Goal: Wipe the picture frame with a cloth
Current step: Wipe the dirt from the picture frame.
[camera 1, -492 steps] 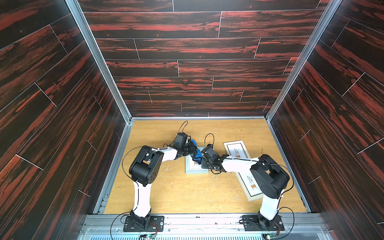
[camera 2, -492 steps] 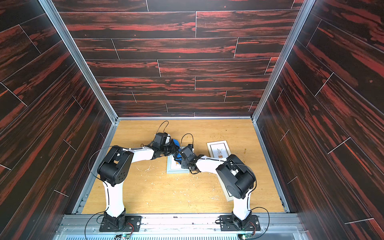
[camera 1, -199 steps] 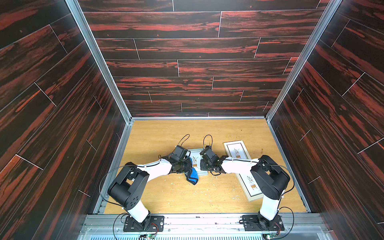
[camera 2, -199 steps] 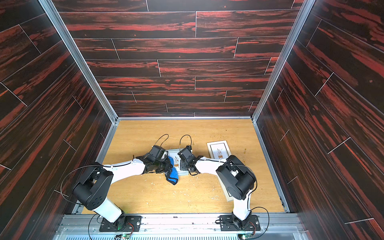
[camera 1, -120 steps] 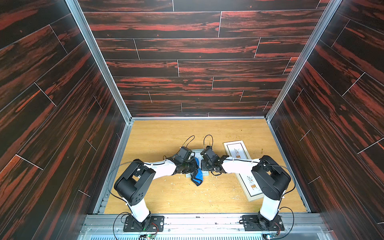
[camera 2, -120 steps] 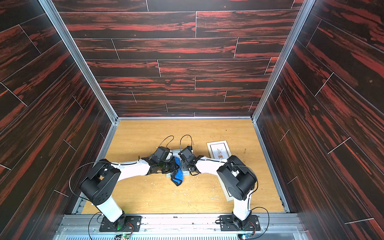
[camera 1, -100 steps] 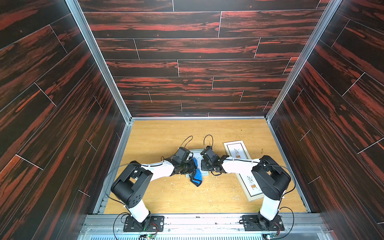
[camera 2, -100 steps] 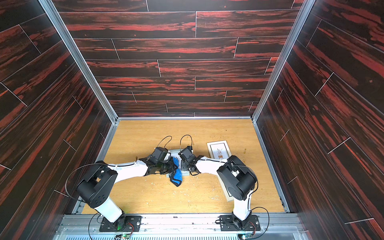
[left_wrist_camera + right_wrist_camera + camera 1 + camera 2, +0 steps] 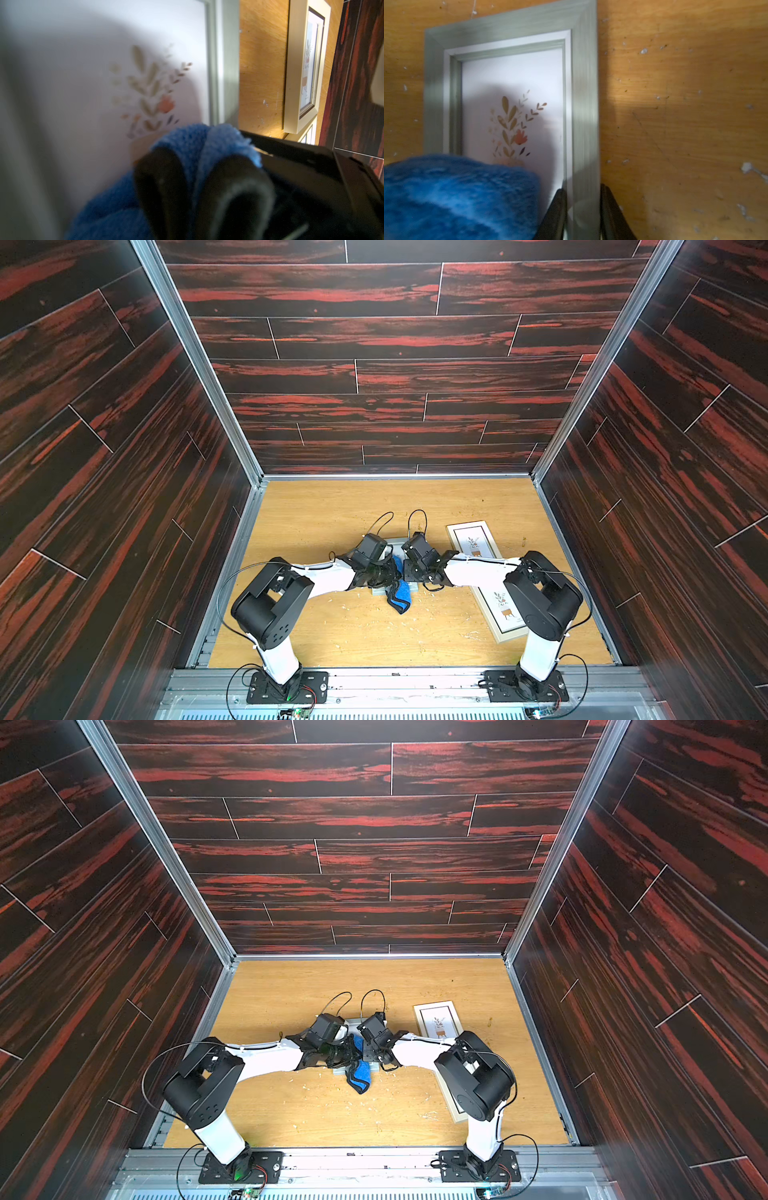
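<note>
one brushed grey-green picture frame (image 9: 583, 104) flat on scuffed wood table (image 9: 675, 124), left gripper (image 9: 193, 162) pinched tight on fluffy blue cloth (image 9: 197, 137) over its glass, right gripper (image 9: 582, 193) clamped across its side rail, only the top views show cloth (image 9: 402, 599) draping past the near edge

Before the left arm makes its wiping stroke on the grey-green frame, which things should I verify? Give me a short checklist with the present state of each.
1. Left end effector shut on the cloth: ok.
2. Right end effector grips the side rail of the grey-green frame, one finger on each side: ok.
3. Cloth lies over the glass: ok. Whether it presses down: cannot tell.
4. Cream frame lies apart from the grey-green frame, with bare table between them: ok.
5. Glass free of dust: cannot tell.
</note>
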